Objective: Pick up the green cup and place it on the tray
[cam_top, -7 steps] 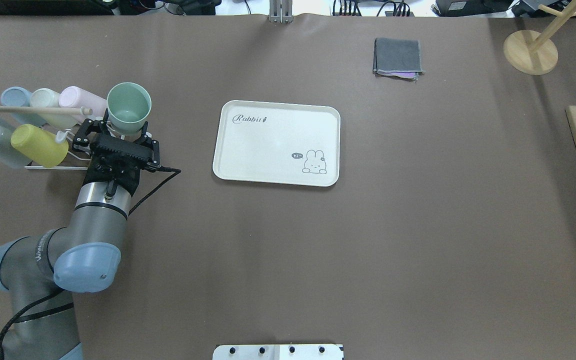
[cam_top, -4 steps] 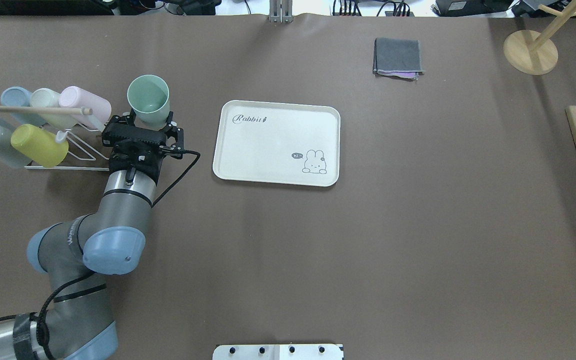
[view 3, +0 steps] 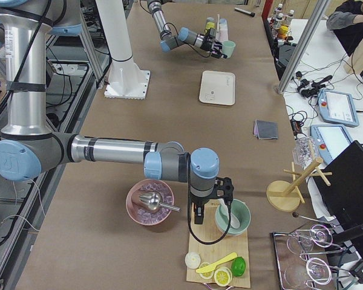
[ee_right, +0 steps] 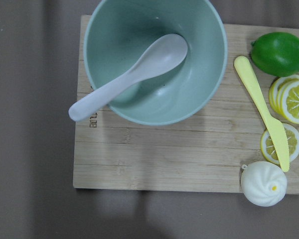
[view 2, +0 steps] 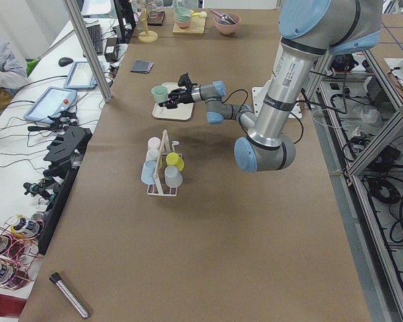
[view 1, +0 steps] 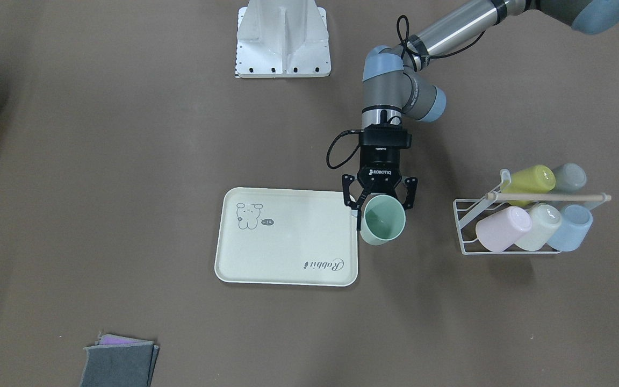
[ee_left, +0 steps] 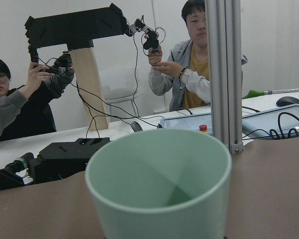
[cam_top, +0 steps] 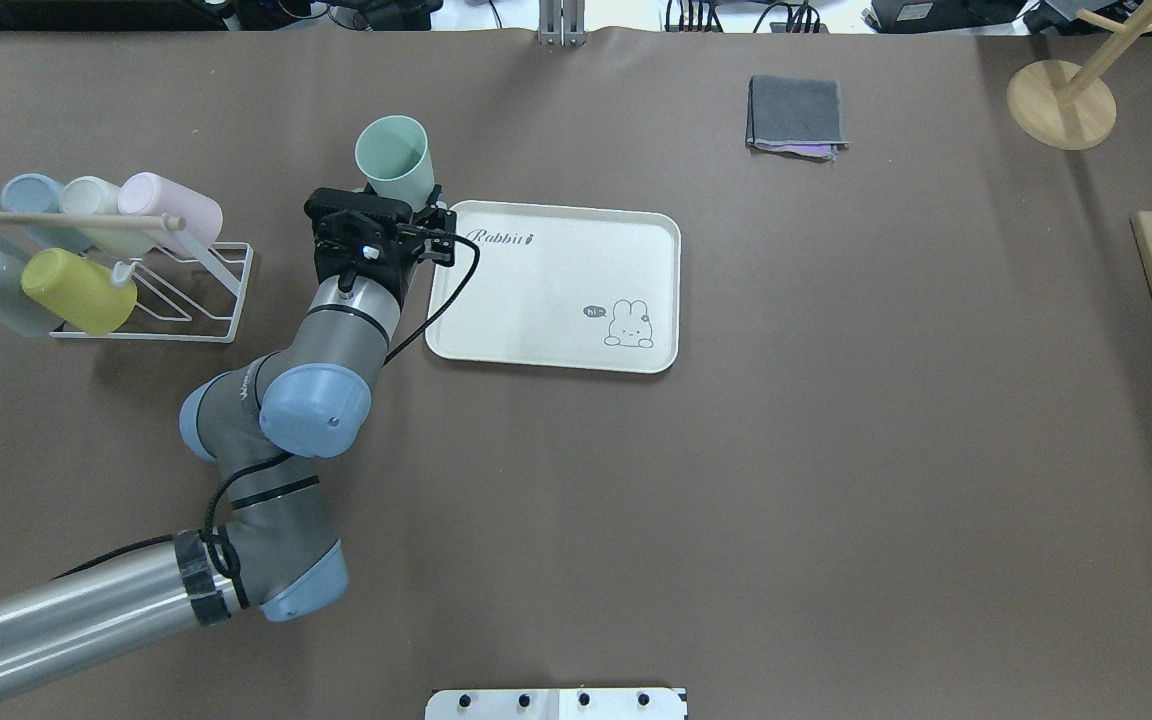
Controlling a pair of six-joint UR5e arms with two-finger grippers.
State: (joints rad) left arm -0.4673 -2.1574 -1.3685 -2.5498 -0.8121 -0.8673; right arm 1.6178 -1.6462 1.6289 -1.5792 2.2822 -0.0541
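green cup (view 1: 382, 226) clamped between the fingers of the left gripper (view 1: 382, 208), mouth up, above the table at centre frame in the front-facing view. just beside the right edge of the tray (view 1: 288, 269), not yet over it. gripped low on the wall and roughly upright, probably so as to land on its base. well apart from the wire rack (view 1: 465, 236) at right. right gripper (view 3: 209, 212) hovering over a mint bowl (ee_right: 154, 59) on a wooden board; wide or narrow, cannot tell.
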